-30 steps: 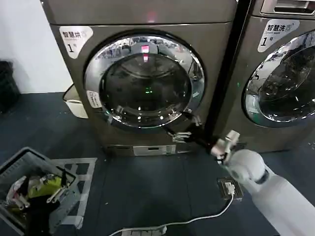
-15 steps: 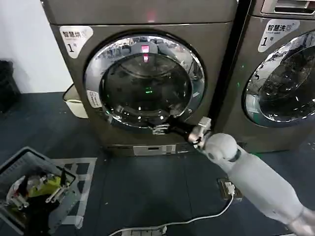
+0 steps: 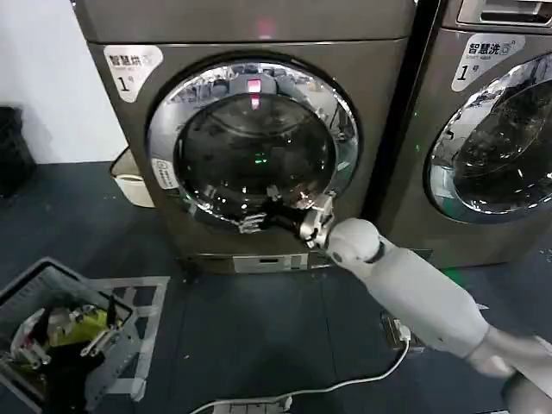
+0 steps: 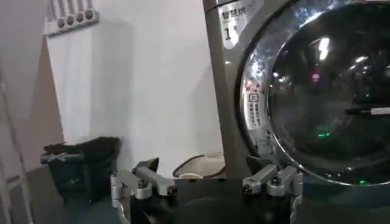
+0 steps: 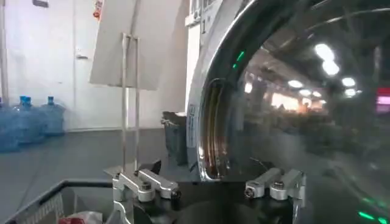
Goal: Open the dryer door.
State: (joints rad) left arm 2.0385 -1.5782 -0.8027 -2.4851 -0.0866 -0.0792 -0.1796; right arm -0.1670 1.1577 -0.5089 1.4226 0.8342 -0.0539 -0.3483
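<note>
Round glass dryer door with shiny chrome ring (image 3: 254,142) on grey machine front, shut. Right claw (image 3: 250,223) wide open, holding nothing, close at lower rim, fingers pointing toward left edge. Left claw (image 4: 207,184) open too, waiting far off beside left edge.
</note>
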